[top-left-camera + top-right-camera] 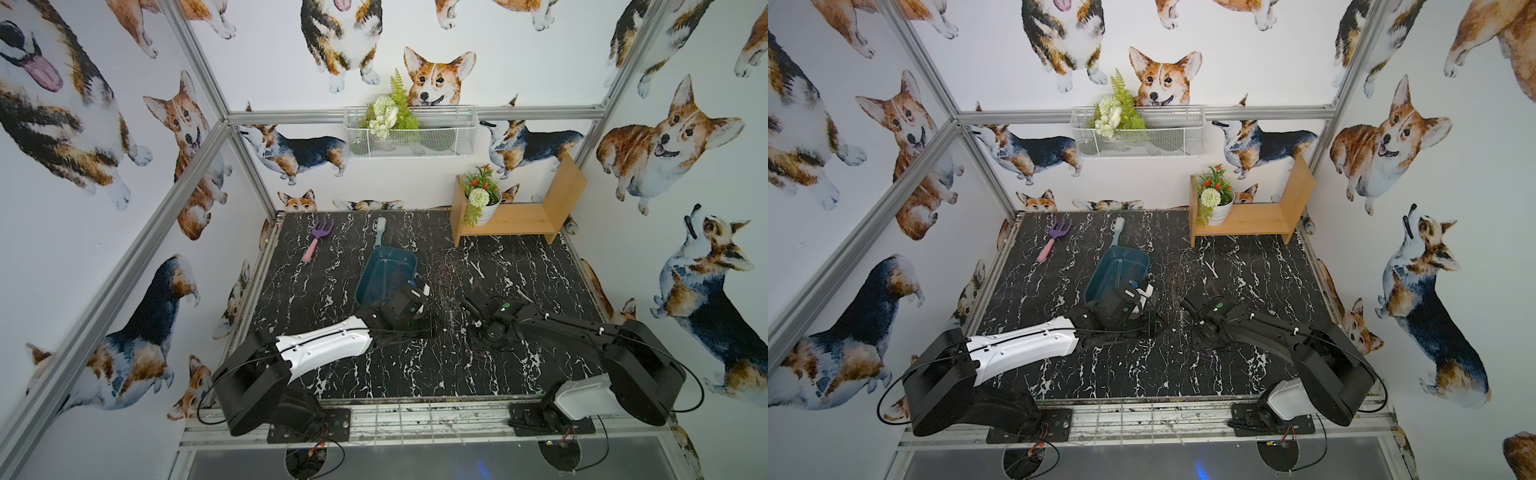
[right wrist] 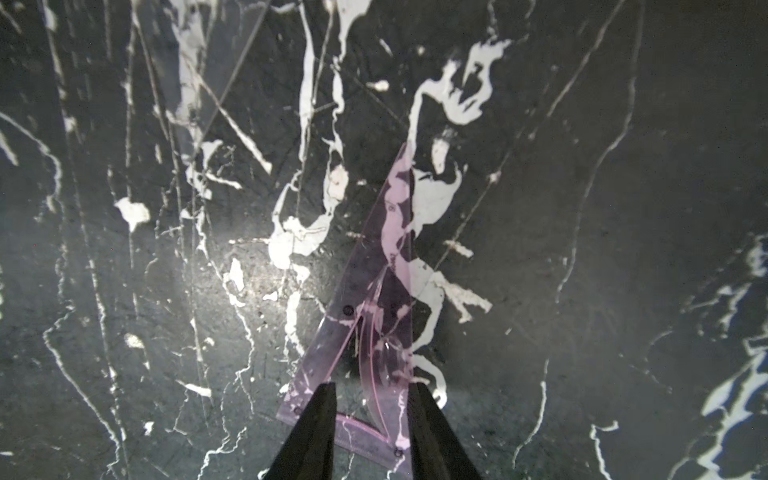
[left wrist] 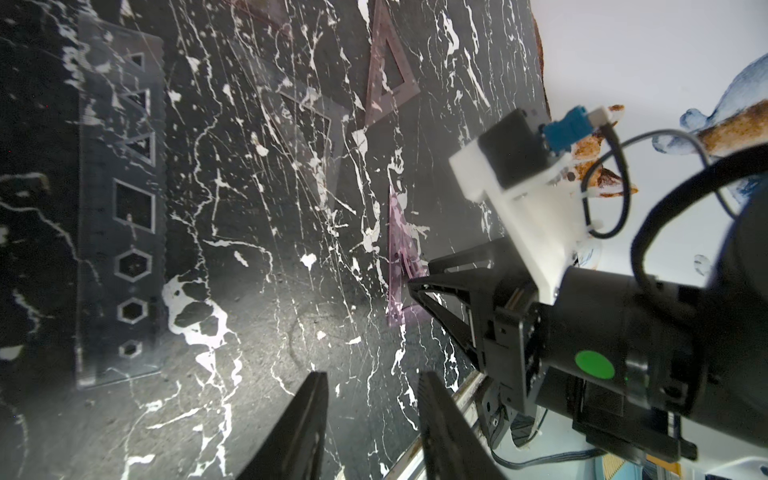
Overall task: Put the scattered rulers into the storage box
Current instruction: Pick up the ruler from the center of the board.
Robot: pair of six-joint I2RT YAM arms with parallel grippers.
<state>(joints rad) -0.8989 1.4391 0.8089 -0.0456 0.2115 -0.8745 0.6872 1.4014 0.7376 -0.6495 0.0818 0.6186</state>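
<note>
1. Right gripper (image 2: 372, 386) is the closest thing on my right wrist feed. Both black fingers (image 2: 311, 436) stand apart, low over the wide end of the purple set-square (image 2: 386, 249). Nothing's pinched between them, so I'd call it released. Can't tell whether the tips actually touch the plastic.
2. That purple set-square lies flat on the black marble tabletop (image 2: 124, 291), narrow point aimed away from the gripper.
3. Left gripper (image 3: 374, 374) is spread too, with only bare marble between its fingers. Its wrist cam also catches the right gripper (image 3: 419, 274), tips at the purple set-square (image 3: 397, 232).
4. Other rulers on that feed, all flat on the tabletop:
   - a clear stencil ruler (image 3: 120, 208) with triangle, square and hexagon cutouts
   - a clear set-square (image 3: 307, 137)
   - a brownish set-square (image 3: 388, 66) just beside the clear one
5. Storage box (image 1: 376, 276) (image 1: 1108, 274) sits mid-table in both top views, right by the left arm's wrist. All four rulers lie outside it, on the marble between the arms. There's a pale streak inside the box; honestly can't tell what it is.
6. Toy rake (image 1: 314, 241) and brush (image 1: 379, 232) lie behind the box, near the back wall.
</note>
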